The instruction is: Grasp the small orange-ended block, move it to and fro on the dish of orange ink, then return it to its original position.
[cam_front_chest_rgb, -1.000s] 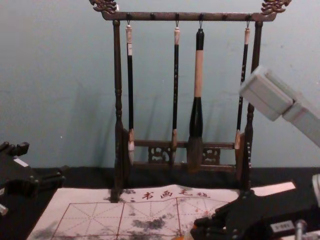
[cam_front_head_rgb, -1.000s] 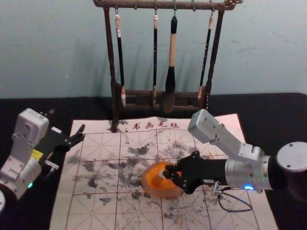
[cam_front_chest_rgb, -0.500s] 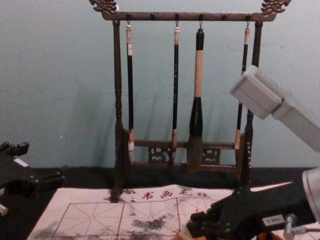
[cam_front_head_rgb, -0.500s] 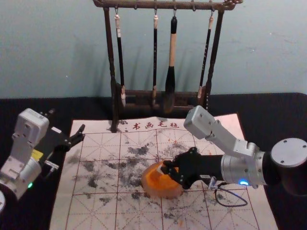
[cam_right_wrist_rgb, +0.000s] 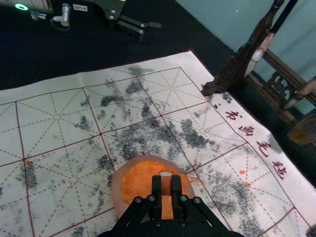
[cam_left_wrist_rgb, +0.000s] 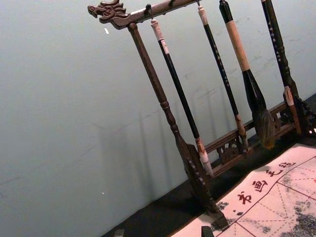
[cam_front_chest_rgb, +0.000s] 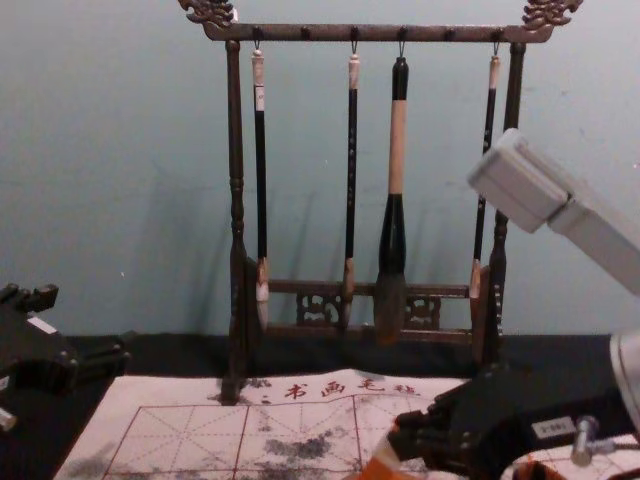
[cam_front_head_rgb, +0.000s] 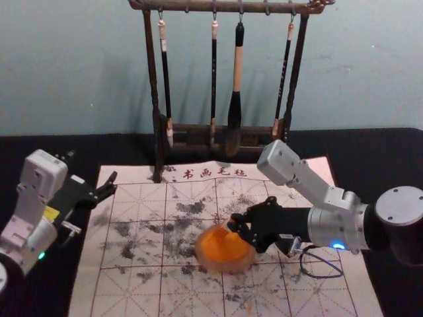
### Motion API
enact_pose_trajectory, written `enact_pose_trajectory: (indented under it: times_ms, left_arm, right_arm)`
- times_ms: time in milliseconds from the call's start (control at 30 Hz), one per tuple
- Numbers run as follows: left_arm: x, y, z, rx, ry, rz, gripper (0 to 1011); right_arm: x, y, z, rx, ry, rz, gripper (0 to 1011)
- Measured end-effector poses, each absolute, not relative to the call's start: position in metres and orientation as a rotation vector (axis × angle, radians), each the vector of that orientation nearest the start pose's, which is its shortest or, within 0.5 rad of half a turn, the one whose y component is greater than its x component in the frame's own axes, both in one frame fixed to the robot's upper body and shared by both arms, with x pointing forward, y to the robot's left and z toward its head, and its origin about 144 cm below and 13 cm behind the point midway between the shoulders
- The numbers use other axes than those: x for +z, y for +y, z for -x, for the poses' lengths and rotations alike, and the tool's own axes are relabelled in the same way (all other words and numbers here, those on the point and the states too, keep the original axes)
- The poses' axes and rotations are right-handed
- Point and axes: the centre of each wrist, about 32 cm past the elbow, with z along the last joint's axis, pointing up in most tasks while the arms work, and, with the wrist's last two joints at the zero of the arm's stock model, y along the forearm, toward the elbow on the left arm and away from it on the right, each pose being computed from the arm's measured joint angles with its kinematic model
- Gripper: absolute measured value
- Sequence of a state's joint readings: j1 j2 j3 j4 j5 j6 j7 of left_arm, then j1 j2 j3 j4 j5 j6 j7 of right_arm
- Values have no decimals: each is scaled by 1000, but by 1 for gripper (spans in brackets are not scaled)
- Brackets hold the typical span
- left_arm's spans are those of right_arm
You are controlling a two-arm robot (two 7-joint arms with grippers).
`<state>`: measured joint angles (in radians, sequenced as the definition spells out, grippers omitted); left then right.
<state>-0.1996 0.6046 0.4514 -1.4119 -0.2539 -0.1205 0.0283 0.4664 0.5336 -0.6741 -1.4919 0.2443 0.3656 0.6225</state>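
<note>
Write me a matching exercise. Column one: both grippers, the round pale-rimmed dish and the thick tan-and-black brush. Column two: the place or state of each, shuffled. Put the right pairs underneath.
Column one
1. Right gripper
2. Left gripper
3. Round pale-rimmed dish
4. Thick tan-and-black brush

Column two
A. Hanging from the dark wooden rack
B. Closed on the small orange-ended block
C. On the white gridded sheet, holding orange ink
D. Open, by the sheet's left edge in the head view

Right pairs: 1-B, 2-D, 3-C, 4-A
</note>
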Motion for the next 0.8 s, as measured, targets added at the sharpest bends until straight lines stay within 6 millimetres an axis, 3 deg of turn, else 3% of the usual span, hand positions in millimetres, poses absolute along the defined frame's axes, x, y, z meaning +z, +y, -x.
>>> enact_pose_trajectory:
  times_ms: [800]
  left_arm:
    - [1140,310,-489,1248,-285,-304,1010]
  right_arm:
    - [1220,-230,-528,-538,-43,552,30]
